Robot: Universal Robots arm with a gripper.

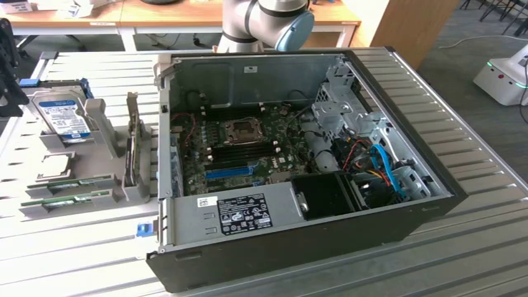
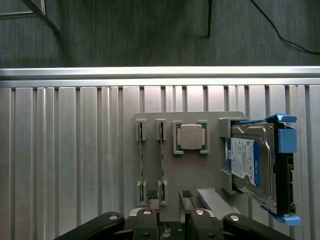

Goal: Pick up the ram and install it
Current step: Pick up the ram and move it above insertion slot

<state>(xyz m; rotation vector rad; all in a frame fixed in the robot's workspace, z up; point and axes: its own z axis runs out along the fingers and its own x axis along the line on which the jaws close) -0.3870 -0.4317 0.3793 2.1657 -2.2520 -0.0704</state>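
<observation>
– Green ram (image 2: 162,159) is parked in the grey holder (image 2: 192,170) on the ribbed metal table (image 2: 65,150), standing on edge right beside the CPU chip (image 2: 191,136). A second stick (image 2: 141,162) sits just beside it, on the side away from the chip.

– ok and the claw? got anything in it?

– Nope. In the wrist view the gripper (image 2: 170,197) hangs over the holder's edge with its two black fingers (image 2: 194,222) spread apart and bare holder showing in the gap. One finger is by the end of the ram, can't tell if it touches tbh.

– what else is on that holder?

– Silver hard drive (image 2: 250,165) with a blue label, clipped in a blue bracket, on the other side of the chip from the sticks. The holder is at the exterior view's left, with the open PC case (image 1: 347,247) just beside it on the table, motherboard (image 1: 256,145) facing up. Both sticks are well apart from that board.
</observation>
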